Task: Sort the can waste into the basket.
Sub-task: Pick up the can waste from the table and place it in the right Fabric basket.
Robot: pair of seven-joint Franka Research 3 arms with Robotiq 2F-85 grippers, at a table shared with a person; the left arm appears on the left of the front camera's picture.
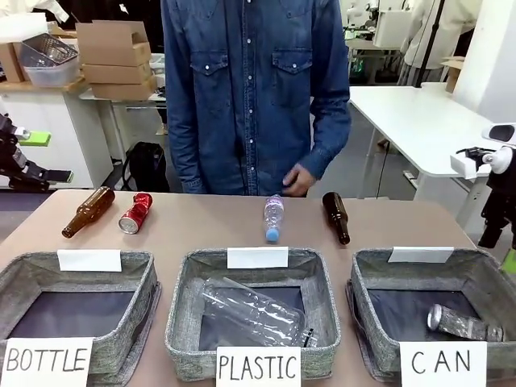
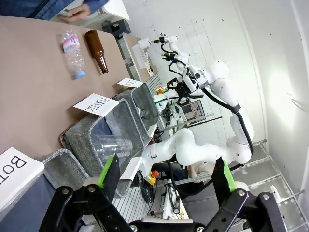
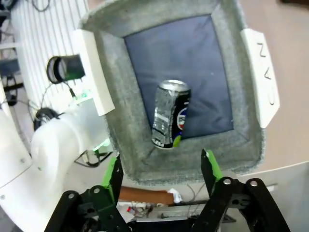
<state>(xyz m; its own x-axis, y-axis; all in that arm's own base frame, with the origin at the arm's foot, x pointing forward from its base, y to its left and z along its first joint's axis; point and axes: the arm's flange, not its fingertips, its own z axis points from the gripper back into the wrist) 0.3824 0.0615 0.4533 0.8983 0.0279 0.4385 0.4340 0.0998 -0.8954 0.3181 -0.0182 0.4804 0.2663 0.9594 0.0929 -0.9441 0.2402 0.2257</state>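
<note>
Lying on its side on the dark base of the CAN basket point(image 1: 484, 270), toward the near right corner: the silver-grey can point(image 1: 463, 322), dented, behind the white sign on the front wall. In the right wrist view, the same silver-grey can point(image 3: 170, 113) near the middle of the CAN basket point(image 3: 241, 150), beneath the right end effector point(image 3: 161, 162), which hovers above with green-padded fingers point(image 3: 113, 174) spread wide and gripping nothing. Out on the desk point(image 1: 210, 234), toward the left: the red can point(image 1: 135, 213) on its side, just beside a brown bottle point(image 1: 89, 211), well apart from the CAN basket. Further along, a small plastic bottle point(image 1: 274, 218) with a blue cap and a second brown bottle point(image 1: 336, 216), both lying down near the person's hand point(image 1: 300, 179). In the middle PLASTIC basket point(image 1: 179, 306), a large plastic bottle point(image 1: 254, 310) on its side. At left, the BOTTLE basket point(image 1: 32, 264). In the left wrist view, the left end effector point(image 2: 168, 164) with fingers wide apart, holding nothing, raised above the basket row
</note>
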